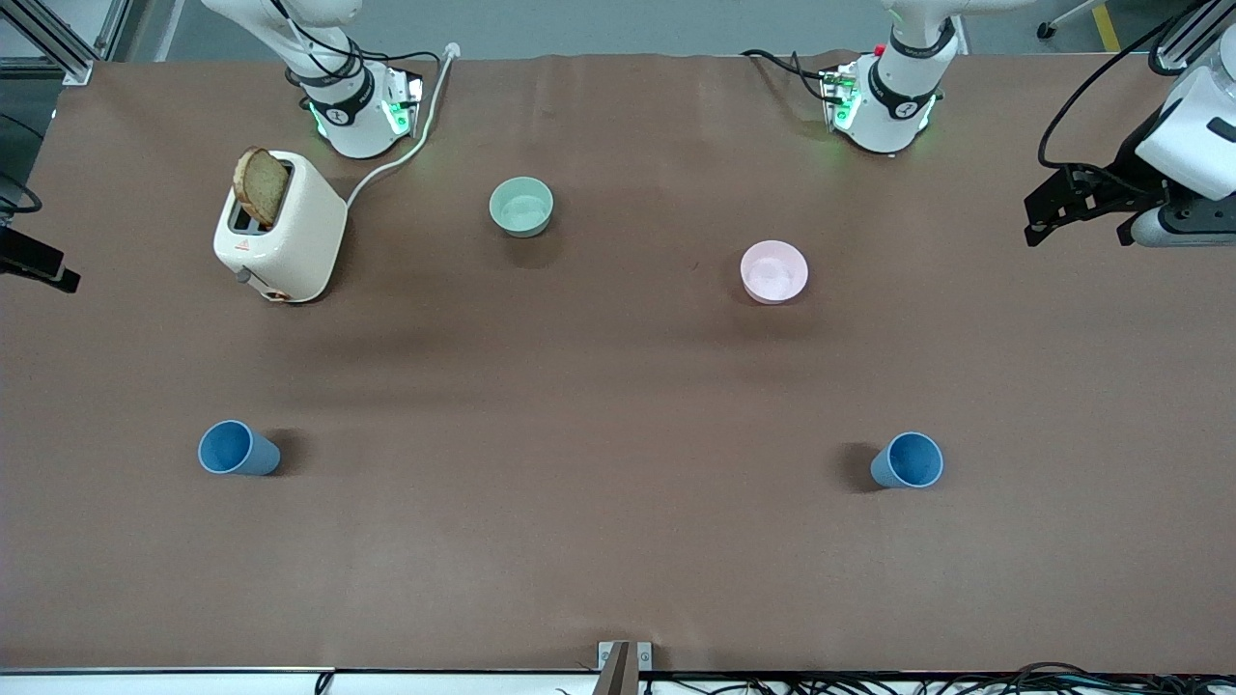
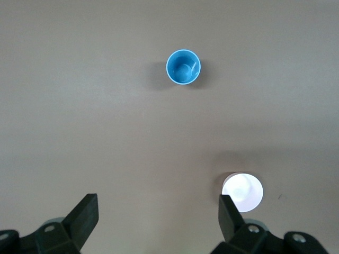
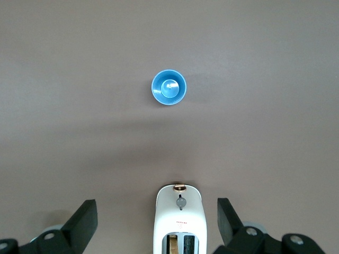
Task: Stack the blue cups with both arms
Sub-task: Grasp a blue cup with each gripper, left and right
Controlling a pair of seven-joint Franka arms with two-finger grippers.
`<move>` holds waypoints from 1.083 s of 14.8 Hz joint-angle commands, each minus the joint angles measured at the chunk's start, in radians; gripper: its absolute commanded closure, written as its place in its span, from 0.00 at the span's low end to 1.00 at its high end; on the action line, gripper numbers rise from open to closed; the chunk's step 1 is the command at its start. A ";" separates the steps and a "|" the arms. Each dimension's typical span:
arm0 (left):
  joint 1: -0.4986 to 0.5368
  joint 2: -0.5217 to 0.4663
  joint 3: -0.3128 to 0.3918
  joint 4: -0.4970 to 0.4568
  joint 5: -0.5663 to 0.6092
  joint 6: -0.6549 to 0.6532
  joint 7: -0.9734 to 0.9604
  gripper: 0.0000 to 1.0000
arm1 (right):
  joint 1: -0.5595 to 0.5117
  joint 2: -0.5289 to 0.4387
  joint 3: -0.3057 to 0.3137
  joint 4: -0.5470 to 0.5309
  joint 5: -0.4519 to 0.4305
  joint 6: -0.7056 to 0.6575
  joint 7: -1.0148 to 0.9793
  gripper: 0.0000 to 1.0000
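Two blue cups stand upright and far apart on the brown table, both near the front camera. One cup (image 1: 237, 449) is toward the right arm's end and also shows in the right wrist view (image 3: 169, 88). The other cup (image 1: 908, 460) is toward the left arm's end and also shows in the left wrist view (image 2: 183, 66). My left gripper (image 2: 158, 206) is open and empty, high over the table beside the pink bowl (image 2: 242, 191). My right gripper (image 3: 157, 209) is open and empty, high over the toaster (image 3: 179, 217). Both cups are well clear of the grippers.
A cream toaster (image 1: 285, 241) with a bread slice (image 1: 261, 185) stands near the right arm's base. A pale green bowl (image 1: 521, 207) and the pink bowl (image 1: 773, 271) sit farther from the camera than the cups. White and black hardware (image 1: 1159, 183) hangs at the left arm's end.
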 commanded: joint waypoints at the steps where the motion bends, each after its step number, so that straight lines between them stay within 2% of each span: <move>1: 0.006 0.001 0.005 0.008 -0.010 -0.047 0.021 0.00 | -0.014 -0.025 0.000 -0.043 0.025 0.015 -0.012 0.00; 3: 0.023 0.007 0.005 0.014 -0.003 -0.049 0.021 0.00 | -0.013 -0.027 0.000 -0.048 0.025 0.017 -0.012 0.00; 6: 0.026 0.131 0.006 0.066 0.002 -0.032 0.024 0.00 | -0.013 -0.027 0.000 -0.048 0.025 0.014 -0.012 0.00; 8: 0.041 0.207 0.005 0.059 0.005 0.090 0.024 0.00 | -0.011 -0.024 0.000 -0.040 0.025 0.023 -0.012 0.00; 10: 0.047 0.292 0.006 0.040 0.006 0.204 0.023 0.00 | -0.007 -0.007 0.002 -0.035 0.019 0.088 -0.013 0.00; 14: 0.064 0.457 0.006 0.016 0.043 0.390 0.010 0.00 | -0.005 0.146 0.002 -0.048 0.022 0.260 -0.015 0.00; 16: 0.054 0.497 0.006 0.031 0.046 0.438 -0.003 0.00 | -0.010 0.232 0.002 -0.052 0.021 0.316 -0.021 0.00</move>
